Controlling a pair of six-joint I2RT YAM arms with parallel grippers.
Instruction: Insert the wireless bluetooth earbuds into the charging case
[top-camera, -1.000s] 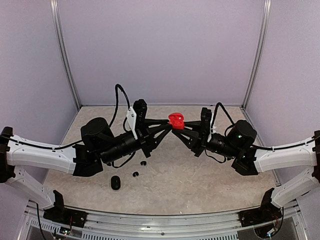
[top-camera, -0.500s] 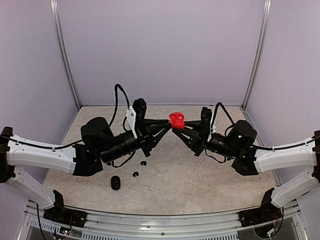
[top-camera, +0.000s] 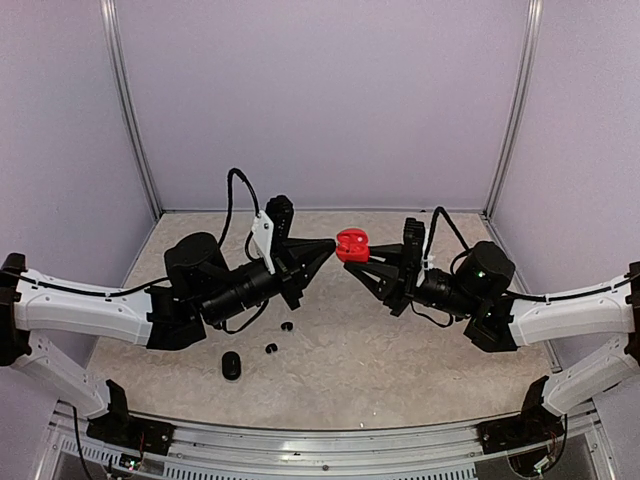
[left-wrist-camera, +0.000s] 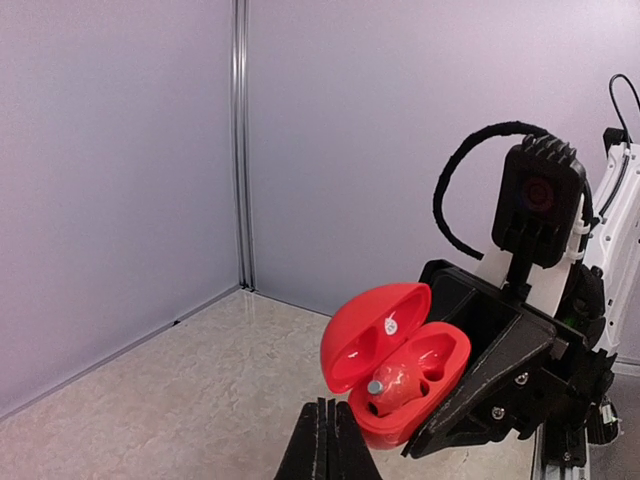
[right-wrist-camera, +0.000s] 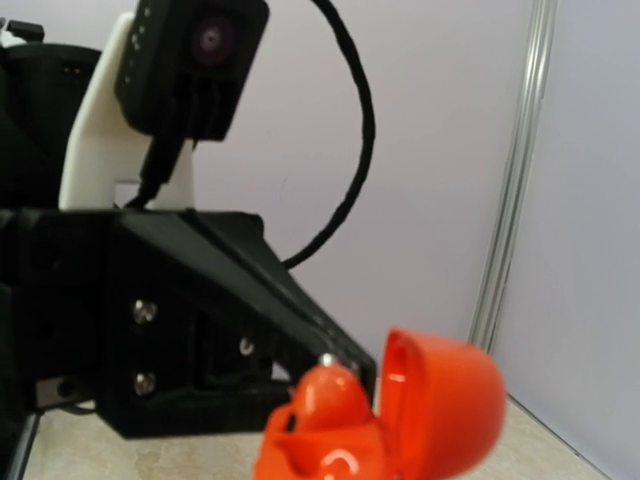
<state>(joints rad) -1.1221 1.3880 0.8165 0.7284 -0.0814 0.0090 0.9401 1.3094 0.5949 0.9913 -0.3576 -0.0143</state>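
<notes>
My right gripper (top-camera: 356, 254) is shut on the open red charging case (top-camera: 351, 244) and holds it in the air above the table's middle. In the left wrist view the case (left-wrist-camera: 440, 360) has its lid up, and one red earbud (left-wrist-camera: 398, 383) sits in the near socket, sticking out. The other socket looks bare. No second red earbud is in view. My left gripper (top-camera: 331, 245) is shut and empty, its tips just left of the case. It shows in its own wrist view (left-wrist-camera: 325, 432) too. Two black earbuds (top-camera: 287, 326) (top-camera: 271, 348) lie on the table.
A black charging case (top-camera: 231, 365) lies closed on the table near the front left, close to the black earbuds. Lilac walls with metal posts (top-camera: 131, 120) enclose the table on three sides.
My left gripper's fingers, spread with their tips at the red case before, have shut and drawn back a little to the left. The right gripper and case have barely moved.
</notes>
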